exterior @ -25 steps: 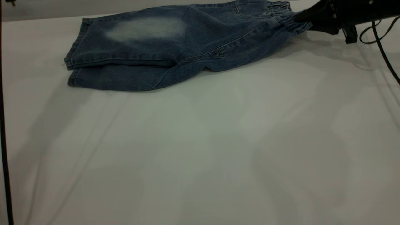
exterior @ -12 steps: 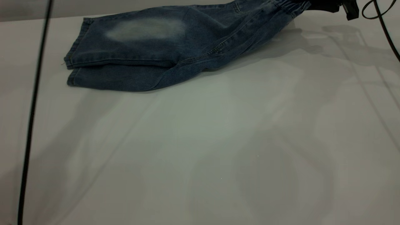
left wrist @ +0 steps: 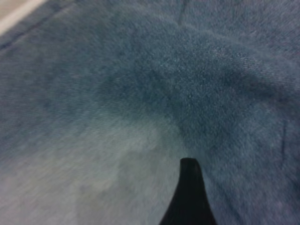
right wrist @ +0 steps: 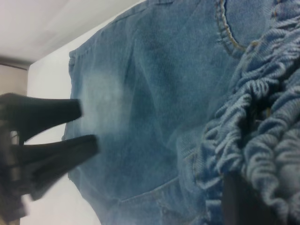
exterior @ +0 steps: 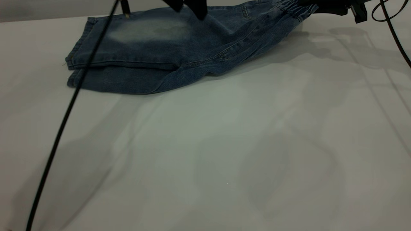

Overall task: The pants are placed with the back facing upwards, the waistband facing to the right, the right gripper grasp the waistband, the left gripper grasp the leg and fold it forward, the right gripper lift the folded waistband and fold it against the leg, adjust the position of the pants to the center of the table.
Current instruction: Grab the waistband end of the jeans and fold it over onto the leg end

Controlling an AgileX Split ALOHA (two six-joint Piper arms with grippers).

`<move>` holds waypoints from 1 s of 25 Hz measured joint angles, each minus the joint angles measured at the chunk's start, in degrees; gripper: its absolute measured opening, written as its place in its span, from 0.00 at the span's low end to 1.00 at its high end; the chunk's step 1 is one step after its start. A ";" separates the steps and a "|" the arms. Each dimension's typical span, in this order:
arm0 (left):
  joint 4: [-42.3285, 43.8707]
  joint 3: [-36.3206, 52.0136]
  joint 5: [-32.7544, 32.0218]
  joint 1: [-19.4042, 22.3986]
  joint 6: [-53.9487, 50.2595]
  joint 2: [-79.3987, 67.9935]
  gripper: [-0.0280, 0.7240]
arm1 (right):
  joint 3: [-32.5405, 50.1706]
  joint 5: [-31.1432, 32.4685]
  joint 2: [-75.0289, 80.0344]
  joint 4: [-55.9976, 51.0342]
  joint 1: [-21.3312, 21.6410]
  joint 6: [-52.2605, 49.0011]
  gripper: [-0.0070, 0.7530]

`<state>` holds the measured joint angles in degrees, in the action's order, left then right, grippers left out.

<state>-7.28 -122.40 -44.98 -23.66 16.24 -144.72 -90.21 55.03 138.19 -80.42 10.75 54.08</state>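
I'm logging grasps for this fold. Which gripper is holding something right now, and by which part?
The right gripper holds the pants by the gathered waistband, raised off the table. The left gripper is open above the denim, holding nothing.

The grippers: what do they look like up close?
Both are matte black. The left gripper has two long, tapered, wedge-shaped fingers. The right gripper is a dark block with a small boxy part and thin black cables looping off it.

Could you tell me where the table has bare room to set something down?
The table is bare across everything nearer the camera than the pants. The far edge is crowded: the left hand hovers over the denim, the right hand grips the waistband.
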 joint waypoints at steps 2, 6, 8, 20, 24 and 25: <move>0.06 -0.62 0.00 -0.23 0.00 -1.85 0.73 | 0.00 0.05 0.00 0.00 0.00 0.00 0.14; 0.07 -0.67 0.77 -0.29 0.00 -4.19 0.73 | 0.00 0.05 0.00 0.18 0.00 0.00 0.14; 0.07 -0.67 1.36 -0.29 0.00 -4.53 0.73 | 0.00 0.05 0.00 0.47 0.00 0.05 0.14; 0.26 -0.67 3.01 -0.38 1.37 -5.37 0.73 | 0.00 0.93 -2.42 0.66 -0.48 0.25 0.14; 0.26 -0.67 3.30 -0.38 1.37 -5.37 0.73 | 0.00 0.84 -5.03 1.07 -2.27 0.44 0.14; 0.26 -0.67 3.30 -0.38 1.37 -5.37 0.73 | 0.00 0.84 -5.79 1.07 -2.85 0.70 0.14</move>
<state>-7.03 -123.07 -41.68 -24.04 17.62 -150.09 -90.21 55.87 132.39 -79.35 7.90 54.78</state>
